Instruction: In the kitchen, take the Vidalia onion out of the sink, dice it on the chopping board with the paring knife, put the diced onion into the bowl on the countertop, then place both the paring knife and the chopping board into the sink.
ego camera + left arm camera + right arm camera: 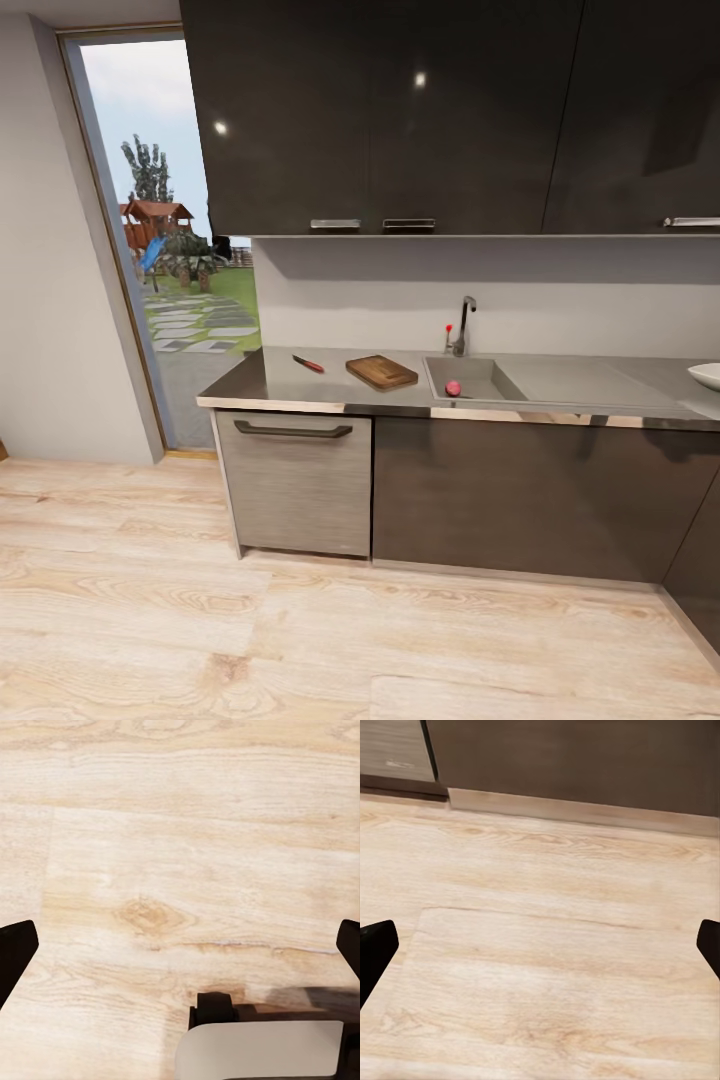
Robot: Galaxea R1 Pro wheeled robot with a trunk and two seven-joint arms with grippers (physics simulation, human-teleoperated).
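Across the room, the pinkish-red Vidalia onion (453,388) lies in the grey sink (480,372) near its front wall, below the chrome tap (463,325) and red knob (448,328). The brown chopping board (381,372) rests on the dark countertop (260,385) just left of the sink. Further left lies the paring knife (308,364) with its red handle. The white bowl (706,376) sits at the counter's far right, cut by the picture edge. My left gripper (180,945) and right gripper (540,945) hang open over the wooden floor, holding nothing.
Dark wall cabinets (400,110) hang above the counter. A grey drawer front (295,480) and dark lower cabinets (520,500) stand below it. An open doorway (170,260) at the left leads outdoors. Pale wood floor (300,640) lies between me and the counter. My base (262,1046) shows below the left gripper.
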